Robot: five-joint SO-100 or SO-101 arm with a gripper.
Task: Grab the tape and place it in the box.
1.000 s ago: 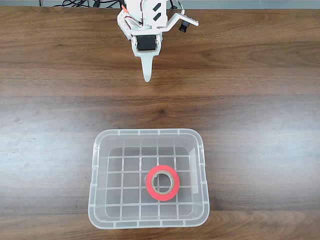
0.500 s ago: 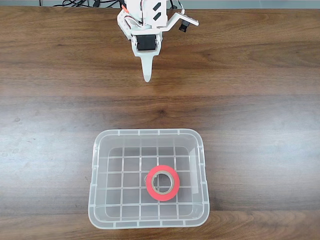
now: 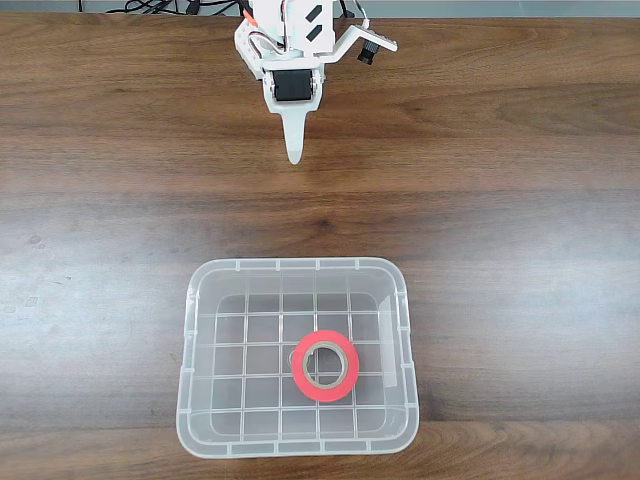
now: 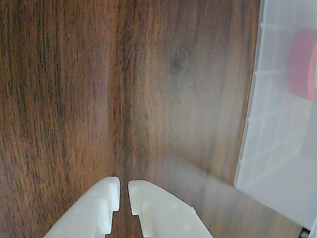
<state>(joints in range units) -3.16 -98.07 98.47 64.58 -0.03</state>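
Fixed view, looking straight down: a dark wood-grain table (image 3: 500, 200) takes up nearly the whole picture, its planks running side to side. On it, low and a little left of centre, sits the box (image 3: 195, 400), a clear plastic bin with rounded corners and a grid of ribs across its floor. The arm (image 3: 285, 45) comes in at the top edge, white with a black servo face, some wires bunched behind it. Its gripper (image 3: 293, 152) points down the frame toward the box but hangs well apart from it, over bare wood. The tape (image 3: 325, 365) lies flat inside the box, toward the lower right part of the floor, a red-orange ring with a pale core, hole facing up.

In the wrist view the table (image 4: 74, 89) fills the left and middle, the box (image 4: 262, 153) shows at the right edge, and the tape (image 4: 302, 64) is a blurred pink-red shape through the plastic wall. The gripper (image 4: 124, 188) rises from the bottom edge, its two white fingers (image 4: 99, 208) nearly pressed together with only a thin slit between the tips, and nothing is held in them.
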